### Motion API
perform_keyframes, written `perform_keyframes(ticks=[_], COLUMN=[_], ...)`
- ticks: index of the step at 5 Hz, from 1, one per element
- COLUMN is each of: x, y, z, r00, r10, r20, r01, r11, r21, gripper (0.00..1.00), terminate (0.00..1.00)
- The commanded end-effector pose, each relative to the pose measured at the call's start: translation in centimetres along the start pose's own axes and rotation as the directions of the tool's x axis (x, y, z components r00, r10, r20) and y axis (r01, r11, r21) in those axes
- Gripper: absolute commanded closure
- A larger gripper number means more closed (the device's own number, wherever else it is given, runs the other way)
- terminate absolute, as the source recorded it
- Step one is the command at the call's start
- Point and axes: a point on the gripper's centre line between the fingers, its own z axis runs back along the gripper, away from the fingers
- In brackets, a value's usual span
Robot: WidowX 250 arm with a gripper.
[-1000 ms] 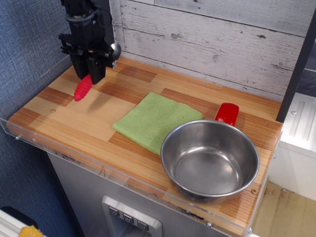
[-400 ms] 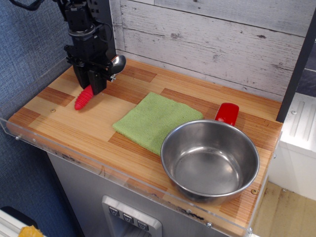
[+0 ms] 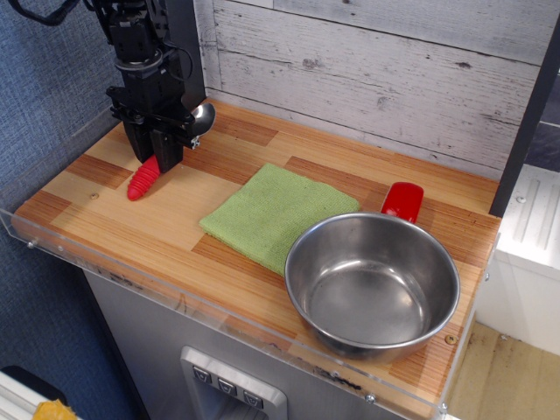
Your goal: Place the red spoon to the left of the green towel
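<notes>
Lower and leftward now, gripper (image 3: 157, 145) clamps red spoon (image 3: 145, 177); green towel (image 3: 278, 213) unmoved.

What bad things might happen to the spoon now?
The tool holds the red spoon tilted, its handle tip low over the counter; once released, it may roll or tip. It sits near the left edge by the blue wall, so it might slide against that. The green towel lies well to its right, probably safe.
</notes>
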Motion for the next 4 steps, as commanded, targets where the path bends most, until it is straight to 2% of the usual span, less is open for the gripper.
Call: perform_keyframes(ticks=[1, 2, 3, 4], x=[0.3, -0.1, -1.3, -2.8], y=[-0.3, -1.2, -2.5, -4.7], z=[0.6, 2.5, 5.8, 8.7], r00=[1.0, 0.999, 0.991, 0.977], r10=[-0.01, -0.029, 0.031, 0.096], r20=[-0.01, 0.038, 0.134, 0.19], r01=[0.01, 0.027, -0.036, -0.1], r11=[1.0, 0.999, 0.999, 0.995], r21=[0.023, 0.047, 0.038, 0.012], gripper=[0.0, 0.0, 0.0, 0.0], terminate=[0.0, 0.0, 0.0, 0.0])
